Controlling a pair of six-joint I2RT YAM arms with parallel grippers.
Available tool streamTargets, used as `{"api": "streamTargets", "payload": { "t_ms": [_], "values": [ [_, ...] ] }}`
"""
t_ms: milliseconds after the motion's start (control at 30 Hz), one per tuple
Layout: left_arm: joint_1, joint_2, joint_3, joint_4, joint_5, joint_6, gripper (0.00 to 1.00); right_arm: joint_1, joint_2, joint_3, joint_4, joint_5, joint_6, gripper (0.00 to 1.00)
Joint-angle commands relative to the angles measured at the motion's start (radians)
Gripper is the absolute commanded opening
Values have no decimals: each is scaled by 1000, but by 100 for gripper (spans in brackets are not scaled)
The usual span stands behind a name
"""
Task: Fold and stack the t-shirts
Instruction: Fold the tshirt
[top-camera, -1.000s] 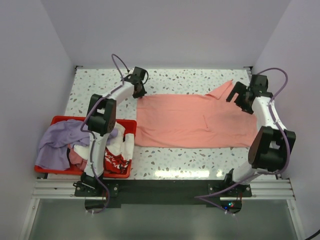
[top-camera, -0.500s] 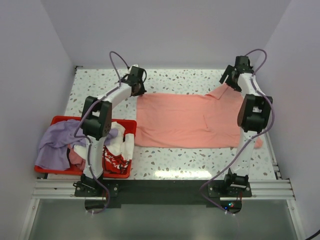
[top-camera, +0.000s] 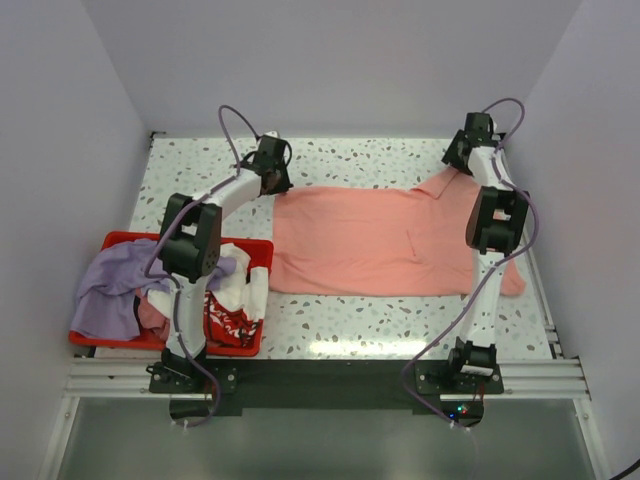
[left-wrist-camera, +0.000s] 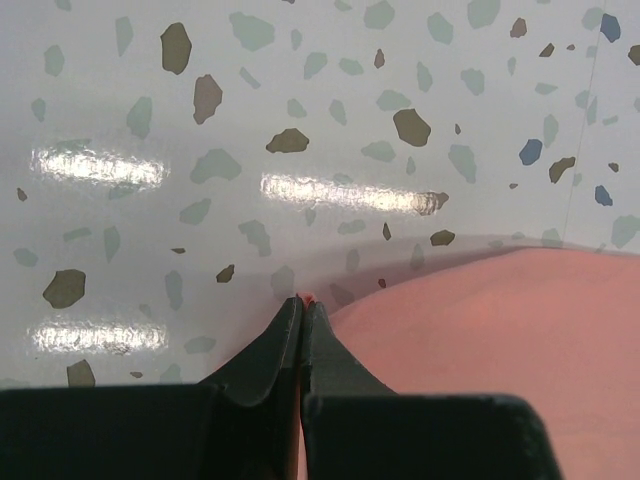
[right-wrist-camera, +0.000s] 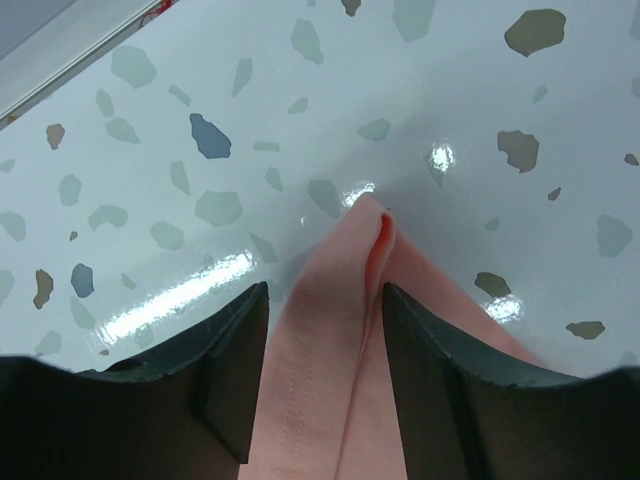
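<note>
The salmon-pink t-shirt (top-camera: 380, 235) lies folded in half lengthwise on the table (top-camera: 380, 160), just to the right of the red crate (top-camera: 130, 238). You see the fold in it, so the folding has begun.

At the shirt's far corner on the crate side, the left gripper (left-wrist-camera: 303, 300) has its fingers pressed together. A small sliver of pink shows at the tips, so it seems to pinch this corner. At the far corner away from the crate, the right gripper (right-wrist-camera: 323, 288) has its fingers apart, one on each side of a narrow point of pink cloth, and it holds nothing.

Inside the crate the lavender t-shirt (top-camera: 105, 290), a dusty pink one and the white t-shirt (top-camera: 235, 310) with red print lie crumpled, and the lavender one hangs over the crate's left rim.

By my judgement you are near the start: at least four shirts remain to fold, and there is no stack yet.
</note>
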Motion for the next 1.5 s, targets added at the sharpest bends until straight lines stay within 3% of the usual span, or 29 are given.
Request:
{"api": "streamTargets", "payload": {
  "t_ms": [0, 200, 300, 333, 533, 833, 1067, 1467],
  "values": [
    [-2, -62, -8, 37, 10, 19, 0, -4, 8, 49, 57, 24, -5, 52],
    [-2, -63, -10, 29, 5, 5, 0, -3, 20, 47, 94, -10, -1, 29],
    [-2, -68, -10, 29, 9, -3, 0, -3, 1, 41, 89, -13, -2, 13],
    [-2, -69, -10, 28, 9, -4, 0, -3, -9, 37, 91, -13, -5, 1],
    [-8, -97, -18, 28, 15, -9, 0, -3, -166, -87, 114, 20, -8, 0],
    [-41, -210, -143, 54, -1, -32, 0, -3, -547, -505, 187, 123, 3, 0],
    [-49, -335, -286, 71, -50, -67, 0, -4, -775, -767, 141, 140, 30, 0],
    [-51, -457, -469, 124, -37, -81, 0, -11, -1048, -982, -10, 203, 24, 0]
  ]
}}
